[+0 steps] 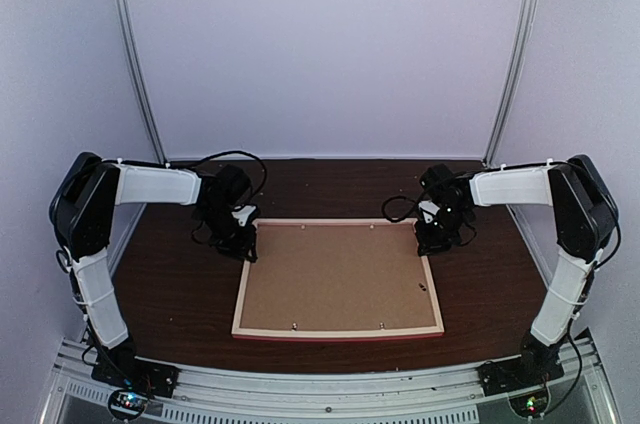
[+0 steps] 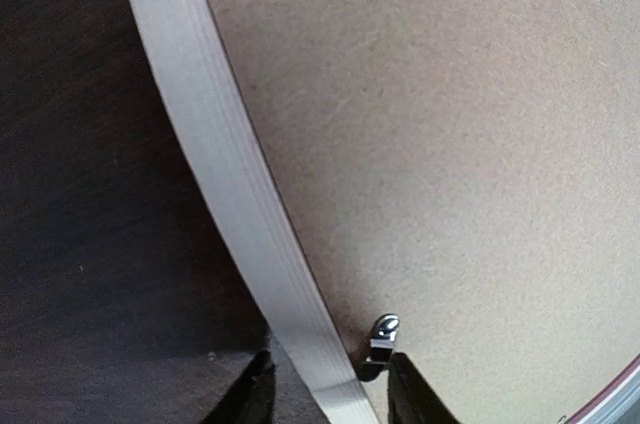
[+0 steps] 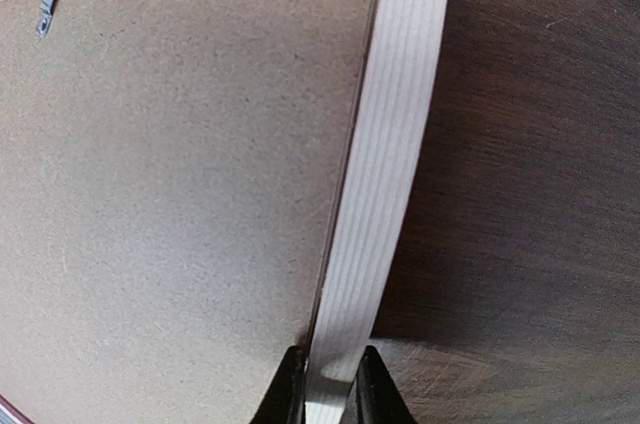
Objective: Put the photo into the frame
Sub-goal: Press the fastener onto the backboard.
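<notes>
The frame [image 1: 340,333] lies face down on the dark table, pale wood up, with a thin pink rim. A brown backing board [image 1: 335,274] fills it. The photo is hidden. My left gripper [image 1: 245,242] is at the frame's far left corner. In the left wrist view it [image 2: 331,369] stands open astride the pale rail [image 2: 240,194], a gap on each side, its inner finger beside a metal tab [image 2: 383,336]. My right gripper [image 1: 433,237] is at the far right corner. The right wrist view shows it [image 3: 331,364] shut on the rail [image 3: 385,144].
Small metal tabs [image 3: 45,12] stick out over the backing board [image 3: 180,194] along the frame's inner edges. Dark wood table [image 1: 170,294] lies round the frame. Pale walls close the back and sides, and a metal rail [image 1: 330,384] runs along the near edge.
</notes>
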### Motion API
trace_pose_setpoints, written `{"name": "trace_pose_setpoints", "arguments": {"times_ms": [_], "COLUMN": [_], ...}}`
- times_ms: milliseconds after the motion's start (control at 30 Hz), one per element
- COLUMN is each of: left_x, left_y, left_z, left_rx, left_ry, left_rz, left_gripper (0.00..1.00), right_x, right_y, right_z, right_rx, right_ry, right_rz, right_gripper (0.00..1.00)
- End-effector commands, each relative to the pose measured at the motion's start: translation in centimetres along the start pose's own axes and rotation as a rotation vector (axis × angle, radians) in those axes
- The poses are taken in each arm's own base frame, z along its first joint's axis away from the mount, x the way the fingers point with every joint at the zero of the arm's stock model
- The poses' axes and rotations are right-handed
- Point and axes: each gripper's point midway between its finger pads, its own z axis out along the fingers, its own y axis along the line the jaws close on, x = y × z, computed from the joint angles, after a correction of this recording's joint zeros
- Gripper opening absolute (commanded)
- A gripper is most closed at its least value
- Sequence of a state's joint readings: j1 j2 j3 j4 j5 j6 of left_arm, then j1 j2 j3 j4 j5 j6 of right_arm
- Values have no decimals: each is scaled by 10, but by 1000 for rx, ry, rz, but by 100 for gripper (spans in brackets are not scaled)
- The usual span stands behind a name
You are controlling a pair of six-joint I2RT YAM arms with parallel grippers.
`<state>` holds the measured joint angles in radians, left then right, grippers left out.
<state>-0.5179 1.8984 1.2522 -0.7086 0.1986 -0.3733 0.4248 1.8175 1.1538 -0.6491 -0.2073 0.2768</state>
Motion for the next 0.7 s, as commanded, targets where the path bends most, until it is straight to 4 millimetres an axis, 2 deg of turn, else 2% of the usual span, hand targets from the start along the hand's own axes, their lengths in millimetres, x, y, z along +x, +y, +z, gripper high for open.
{"name": "trace_pose_setpoints", "arguments": {"times_ms": [0, 100, 200, 400, 667], "left_x": [5, 7, 5, -4, -15], "left_y": [3, 6, 10, 18, 19], "left_z": [-6, -6, -4, -2, 3], "left_rx": [-3, -18, -39, -95, -100], "left_ry": [16, 21, 20, 0, -60], "left_rz": [37, 39, 36, 23, 12], "left_gripper": [45, 50, 49, 35, 21], "right_x": [24, 23, 24, 23, 25], "right_y": [-2, -2, -3, -2, -2], "right_z": [21, 21, 22, 22, 23], "right_rx": [-9, -9, -9, -12, -12], "right_ry": [84, 83, 85, 84, 88], "right_rz": [-49, -49, -48, -49, -49], "right_gripper": [13, 13, 13, 13, 13]}}
